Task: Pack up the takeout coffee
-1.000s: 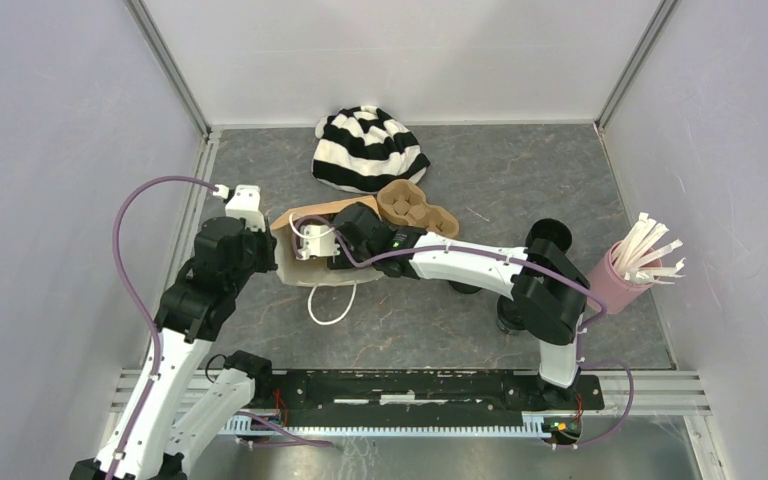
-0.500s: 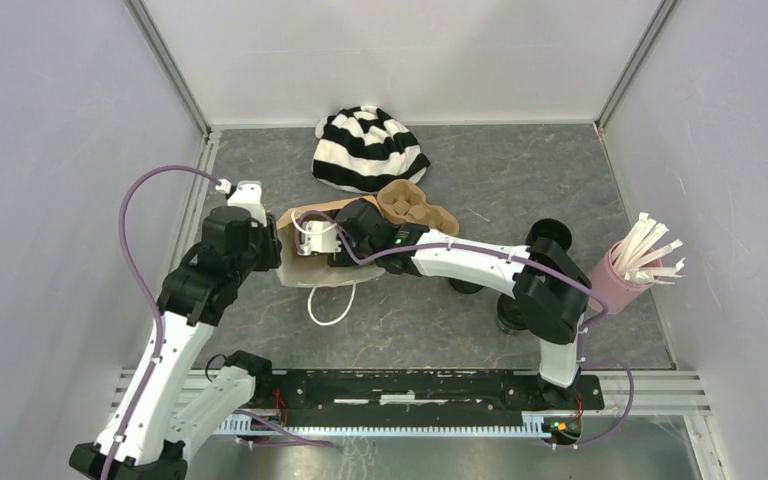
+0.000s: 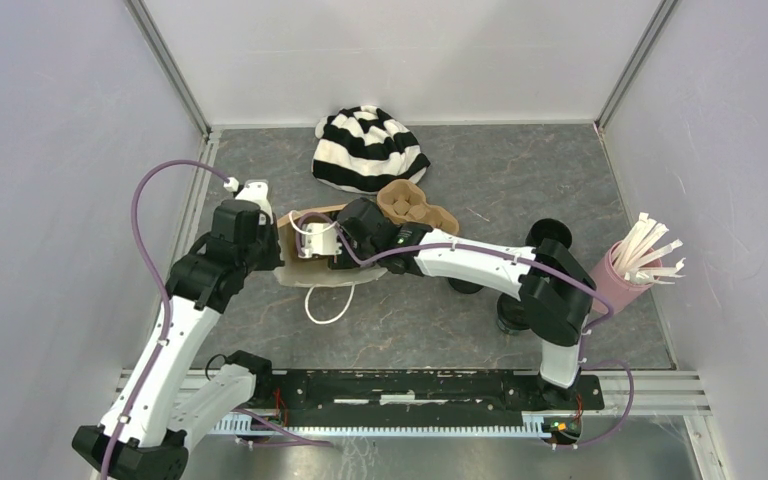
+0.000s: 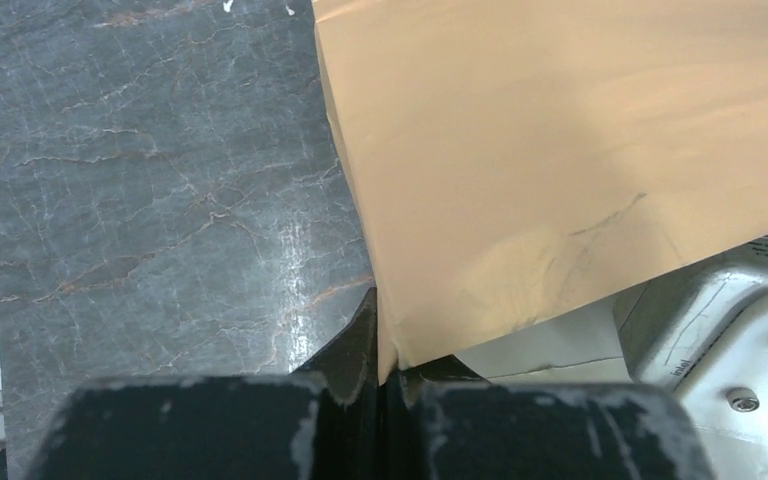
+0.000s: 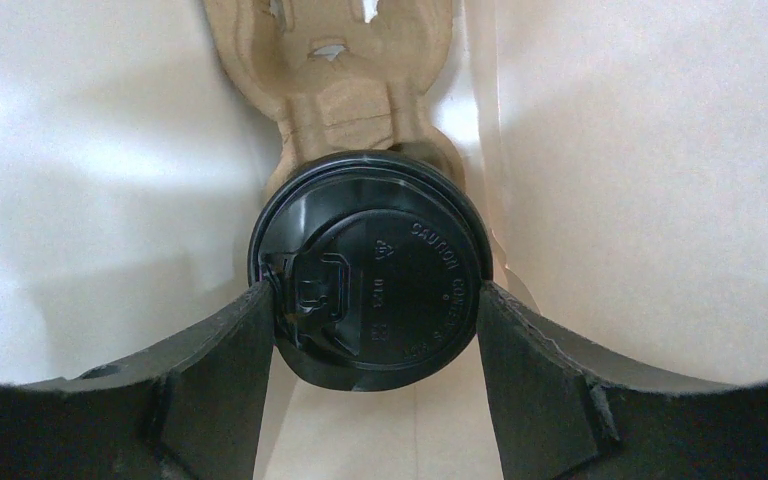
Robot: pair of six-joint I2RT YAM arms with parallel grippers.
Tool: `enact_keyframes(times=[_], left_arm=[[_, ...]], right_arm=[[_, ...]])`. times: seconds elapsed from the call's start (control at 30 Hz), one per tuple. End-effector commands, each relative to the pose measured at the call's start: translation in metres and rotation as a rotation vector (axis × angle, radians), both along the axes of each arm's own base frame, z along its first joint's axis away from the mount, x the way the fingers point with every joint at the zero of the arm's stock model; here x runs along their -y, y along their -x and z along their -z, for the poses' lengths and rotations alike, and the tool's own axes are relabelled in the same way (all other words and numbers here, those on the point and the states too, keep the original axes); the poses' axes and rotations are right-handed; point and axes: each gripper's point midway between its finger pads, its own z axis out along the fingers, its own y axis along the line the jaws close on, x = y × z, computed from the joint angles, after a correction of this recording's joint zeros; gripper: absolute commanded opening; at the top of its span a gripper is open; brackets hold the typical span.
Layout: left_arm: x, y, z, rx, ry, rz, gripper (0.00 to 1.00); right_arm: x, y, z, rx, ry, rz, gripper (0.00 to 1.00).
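My left arm leans forward from its base, wrist bent toward the brown paper bag (image 4: 560, 150), and my left gripper (image 4: 385, 375) is pinched tight on the bag's edge above the table (image 4: 160, 200). My right arm stretches leftward across the middle, wrist inside the bag, where my right gripper (image 5: 372, 300) clasps a coffee cup (image 5: 380, 250) by its black lid, a cardboard carrier (image 5: 340, 90) just behind it.

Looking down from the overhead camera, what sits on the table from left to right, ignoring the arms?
Brown paper bag → cardboard cup carrier → black cup → pink cup of white sticks. The striped hat overlaps bag and carrier, so it is left out.
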Motion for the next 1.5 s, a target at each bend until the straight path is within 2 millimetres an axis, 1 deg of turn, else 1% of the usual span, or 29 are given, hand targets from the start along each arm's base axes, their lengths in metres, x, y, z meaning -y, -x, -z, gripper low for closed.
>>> enact_keyframes(times=[0.0,0.1,0.2,0.27,0.37,0.47,0.53,0.63,0.77,0.87,0.93,1.03,1.13,1.23,1.3,1.4,1.47], left_arm=[[0.014,0.005,-0.021,0.021,0.106,0.01,0.02],[0.025,0.013,-0.014,-0.047,0.153,0.038,0.02],[0.036,0.023,-0.013,-0.099,0.204,0.074,0.02],[0.042,0.03,-0.017,-0.113,0.24,0.101,0.02],[0.046,0.038,-0.025,-0.133,0.264,0.115,0.02],[0.054,0.047,-0.032,-0.156,0.306,0.152,0.02],[0.057,0.051,-0.035,-0.168,0.321,0.167,0.02],[0.055,0.054,-0.031,-0.191,0.314,0.158,0.02],[0.055,0.052,-0.026,-0.206,0.317,0.138,0.02],[0.051,0.05,-0.025,-0.206,0.3,0.118,0.02],[0.049,0.051,-0.024,-0.207,0.291,0.112,0.02],[0.048,0.053,-0.022,-0.205,0.294,0.103,0.02],[0.048,0.053,-0.021,-0.207,0.295,0.098,0.02],[0.046,0.054,-0.021,-0.208,0.288,0.089,0.02],[0.045,0.054,-0.021,-0.206,0.289,0.085,0.02],[0.044,0.056,-0.021,-0.2,0.291,0.082,0.02],[0.044,0.057,-0.02,-0.195,0.292,0.083,0.02]], right_arm=[[0.001,0.001,-0.025,0.037,-0.009,-0.057,0.59],[-0.002,0.002,-0.018,0.033,0.024,-0.091,0.6],[-0.003,0.01,-0.014,-0.011,0.023,-0.112,0.59],[-0.001,0.018,-0.014,-0.038,0.016,-0.115,0.59],[0.006,0.023,-0.015,-0.051,0.028,-0.087,0.59],[0.01,0.027,-0.018,-0.057,0.024,-0.073,0.6],[0.013,0.031,-0.015,-0.075,0.032,-0.08,0.6],[0.021,0.032,-0.003,-0.08,0.076,-0.078,0.61],[0.023,0.031,0.025,-0.112,0.087,-0.066,0.61],[0.024,0.027,0.035,-0.127,0.091,-0.029,0.6],[0.03,0.024,0.043,-0.137,0.113,-0.001,0.61],[0.032,0.02,0.046,-0.122,0.126,0.011,0.64],[0.027,0.011,0.046,-0.129,0.122,0.038,0.65],[0.031,0.011,0.051,-0.137,0.141,0.049,0.66],[0.031,0.012,0.044,-0.138,0.128,0.044,0.67],[0.022,0.014,0.015,-0.132,0.053,0.04,0.71],[0.019,0.014,0.002,-0.121,0.015,0.041,0.76]])
